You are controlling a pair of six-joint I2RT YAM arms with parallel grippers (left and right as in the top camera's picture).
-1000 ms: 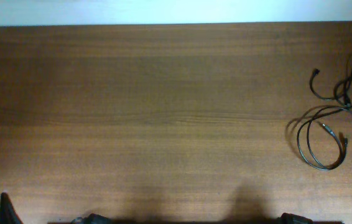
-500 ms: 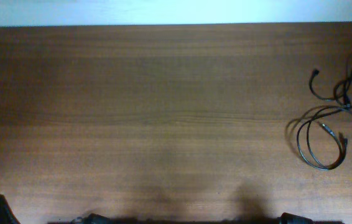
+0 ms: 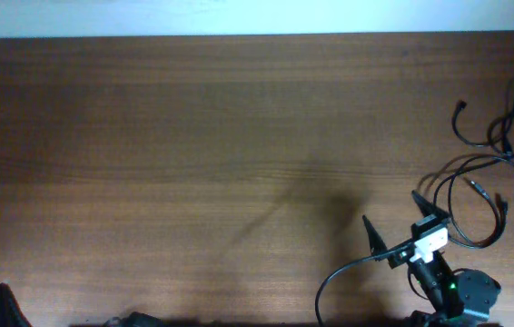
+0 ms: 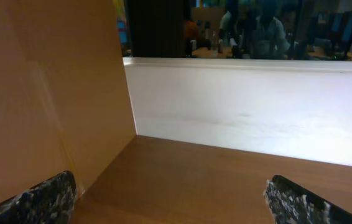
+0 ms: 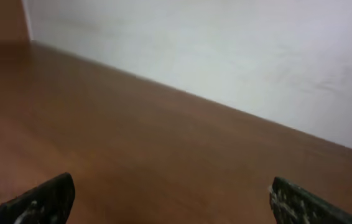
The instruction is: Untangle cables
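Note:
The cables [image 3: 502, 143] are thin black cords lying in a loose tangle at the right edge of the table, with one wide loop [image 3: 496, 222] nearest the front. My right gripper [image 3: 398, 220] is open and empty, just left of that loop, with one fingertip close to it. The right wrist view shows only bare table between the open fingers [image 5: 176, 202], and no cable. My left gripper [image 4: 176, 202] is open and empty at the front left corner. Only one of its fingertips [image 3: 3, 304] shows in the overhead view.
The brown wooden table [image 3: 193, 136] ends at a white wall [image 3: 239, 16] along its far edge. A wooden side panel [image 4: 39, 93] stands at the table's left end. The right arm's own thicker black cable [image 3: 330, 282] curves down to the front edge.
My right arm has come into the overhead view from the front edge and moved up toward the cable loop, with its gripper open. The left fingertip has hardly moved. The cables lie as before.

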